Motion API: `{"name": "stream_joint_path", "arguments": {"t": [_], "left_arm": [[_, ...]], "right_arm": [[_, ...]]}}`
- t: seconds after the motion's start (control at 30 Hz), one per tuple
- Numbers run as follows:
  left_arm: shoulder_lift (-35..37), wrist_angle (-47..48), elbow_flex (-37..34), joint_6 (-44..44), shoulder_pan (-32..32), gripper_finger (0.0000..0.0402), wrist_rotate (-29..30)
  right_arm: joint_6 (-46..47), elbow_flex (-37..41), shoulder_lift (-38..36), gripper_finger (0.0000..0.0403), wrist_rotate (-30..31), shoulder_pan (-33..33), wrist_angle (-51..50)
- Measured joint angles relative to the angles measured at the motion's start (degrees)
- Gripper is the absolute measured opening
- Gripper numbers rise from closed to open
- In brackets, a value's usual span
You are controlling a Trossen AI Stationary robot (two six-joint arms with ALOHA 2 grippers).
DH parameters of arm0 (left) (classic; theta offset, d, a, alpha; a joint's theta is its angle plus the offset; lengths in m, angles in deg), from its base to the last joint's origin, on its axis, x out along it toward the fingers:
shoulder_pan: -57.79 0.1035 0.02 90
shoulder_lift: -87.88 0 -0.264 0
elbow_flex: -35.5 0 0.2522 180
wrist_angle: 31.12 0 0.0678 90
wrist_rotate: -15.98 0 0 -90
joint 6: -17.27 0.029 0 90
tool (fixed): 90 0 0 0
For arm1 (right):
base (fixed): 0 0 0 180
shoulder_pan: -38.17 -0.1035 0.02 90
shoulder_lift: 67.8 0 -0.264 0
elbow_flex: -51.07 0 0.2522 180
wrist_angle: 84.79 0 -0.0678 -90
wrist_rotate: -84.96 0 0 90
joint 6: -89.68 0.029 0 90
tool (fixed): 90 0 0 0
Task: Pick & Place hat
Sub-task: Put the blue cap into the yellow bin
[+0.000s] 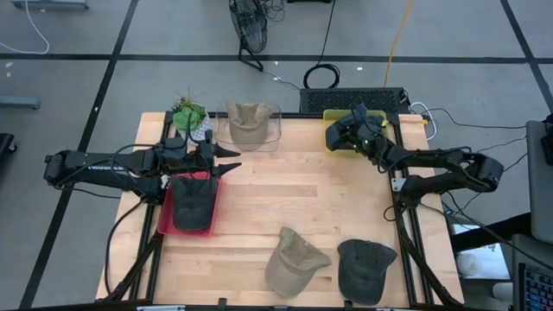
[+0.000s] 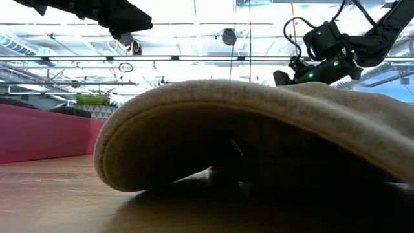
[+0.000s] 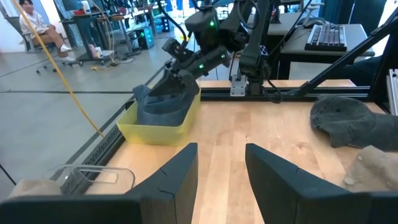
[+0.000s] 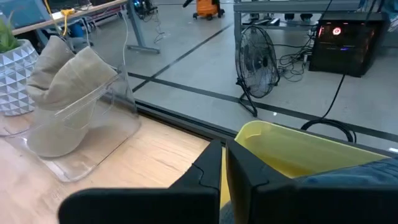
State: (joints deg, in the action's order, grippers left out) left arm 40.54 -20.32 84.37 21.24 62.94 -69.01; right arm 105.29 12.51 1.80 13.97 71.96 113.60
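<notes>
A dark blue hat (image 3: 163, 102) lies in the yellow bin (image 3: 155, 132) at the table's far right. My right gripper (image 4: 223, 165) is over that bin (image 1: 341, 138), fingers shut to a narrow slit, right above the hat's raised edge. My left gripper (image 3: 221, 168) is open and empty, just right of the red bin (image 1: 166, 212), which holds a dark hat (image 1: 194, 203). A tan hat (image 1: 249, 123) sits in the clear bin (image 4: 93, 124). Another tan hat (image 1: 294, 259) and a dark grey hat (image 1: 365, 268) lie on the table near the front edge. My right gripper slants down over the blue hat's raised edge (image 3: 149, 93) at the bin's left side. I cannot tell whether its fingers touch the hat; nothing shows between them in the right wrist view.
A potted plant (image 1: 188, 112) stands at the far left, next to the clear bin. The middle of the wooden table (image 1: 302, 186) is bare. In the low view the near tan hat (image 2: 259, 129) fills most of the picture.
</notes>
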Motion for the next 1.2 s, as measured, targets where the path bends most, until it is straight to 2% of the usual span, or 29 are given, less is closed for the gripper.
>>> {"name": "stream_joint_path", "arguments": {"t": [0.2, 0.47, 0.57, 0.77, 0.87, 1.0, 1.1, 1.2], "left_arm": [[0.0, 0.8, 0.0, 0.0, 0.0, 0.0147, 0.0], [0.0, -0.6, 0.0, 0.5, 0.0, 0.0147, 0.0], [0.0, -0.6, 0.0, 0.9, 0.0, 0.0147, 0.0], [0.0, -0.7, 0.0, 0.9, 0.0, 0.0147, 0.0], [0.0, -1.2, 0.0, 0.9, 0.0, 0.0147, 0.0], [0.0, -1.4, 0.0, 1.1, 0.0, 0.0147, 0.0], [0.0, -1.4, 0.0, 1.6, 0.0, 0.0147, 0.0], [0.0, -1.3, 0.0, 1.6, 0.0, 0.0147, 0.0]], "right_arm": [[-2.1, 0.0, -0.4, 0.0006, 0.2, -0.1, -3.1], [-0.8, -0.1, -0.7, 0.0042, 3.9, 0.0, -8.5], [1.6, 0.0, -0.7, 0.0047, 6.5, 1.7, -14.4], [6.8, -0.1, -0.8, 0.0047, 5.3, 6.1, -26.3], [6.3, 1.0, -0.8, 0.0047, 6.1, 6.3, -24.0], [3.5, 3.4, -0.7, 0.0047, 6.8, 6.3, -15.5], [3.0, 4.7, -0.7, 0.0047, 12.4, 6.5, -13.2], [3.3, 6.0, -0.7, 0.0045, 18.0, 7.5, -16.4]]}}
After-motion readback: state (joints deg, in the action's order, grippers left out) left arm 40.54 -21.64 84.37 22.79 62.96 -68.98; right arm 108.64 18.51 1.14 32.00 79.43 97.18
